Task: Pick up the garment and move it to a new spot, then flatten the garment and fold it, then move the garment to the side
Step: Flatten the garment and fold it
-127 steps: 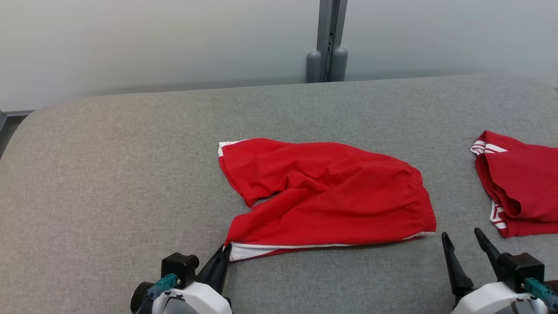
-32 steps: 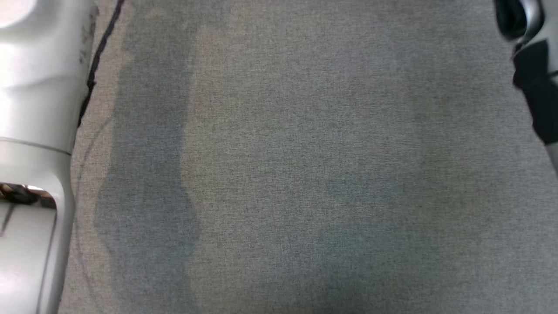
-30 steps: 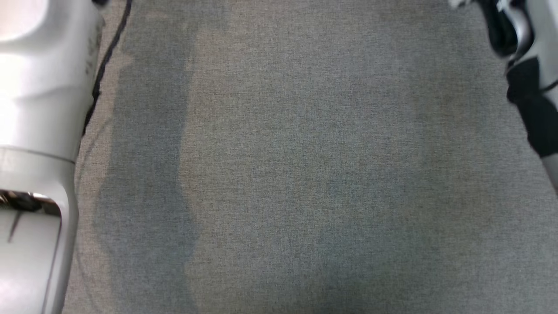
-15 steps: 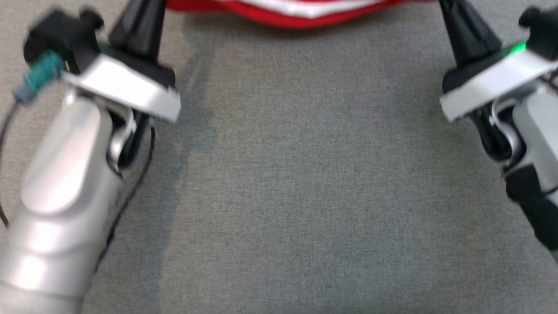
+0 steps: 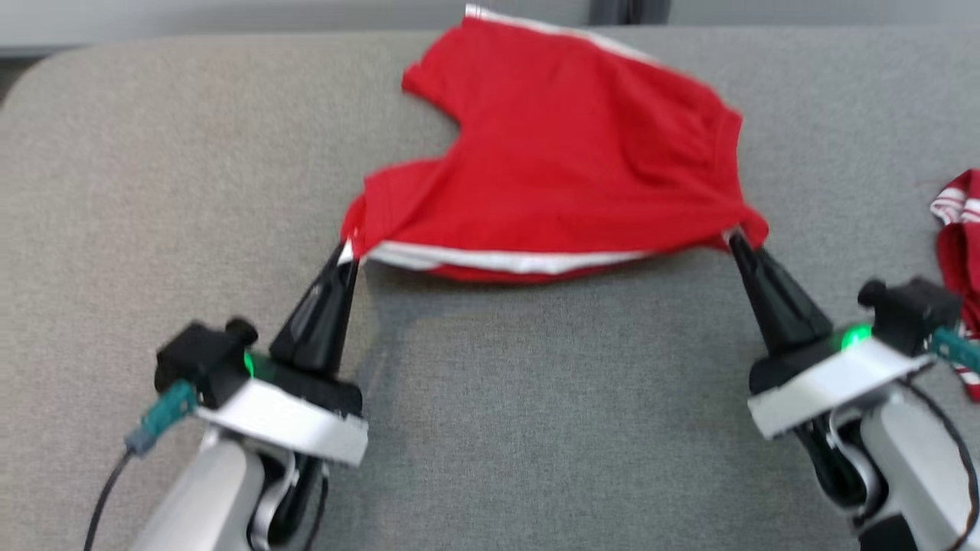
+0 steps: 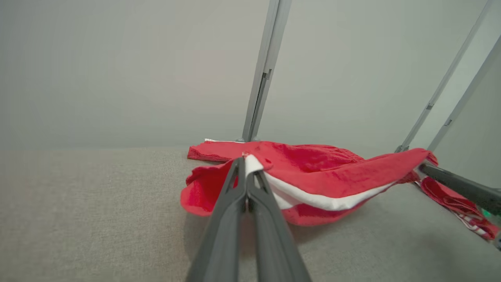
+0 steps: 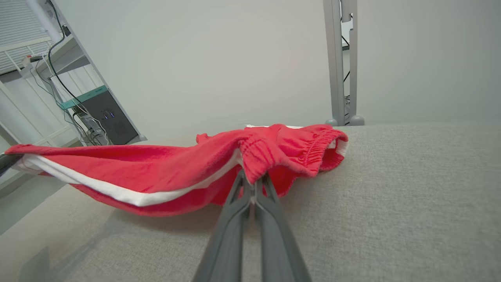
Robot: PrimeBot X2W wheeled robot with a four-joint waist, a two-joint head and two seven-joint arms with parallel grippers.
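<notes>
The red garment (image 5: pixel 566 153) was held up by its near side. It was close to the far edge of the desk (image 5: pixel 536 413), about halfway between the left and right edges. The left tool (image 5: pixel 348 254) was squeezed together on the corner by the white stripe (image 5: pixel 505 260). The right tool (image 5: pixel 736 243) was squeezed together on the corner by the stretchy waistband (image 7: pixel 313 149). The near side was hung between them with a little sag, and the far part was laid on the desk.

Only a small bit of cloth was pinched at each tip. If the garment were pulled hard or fast, a corner could be tugged out and dropped. If the tools were moved too far apart, the cloth could be stretched tight and slipped free. If the far part were dragged over the rough grey top, it could be rolled under and crumpled more, and the flattening would be made harder. A second red garment (image 5: pixel 957 229) was laid at the right edge, close to the right arm (image 5: pixel 911 459). It could be bumped or caught when the held one was moved.
</notes>
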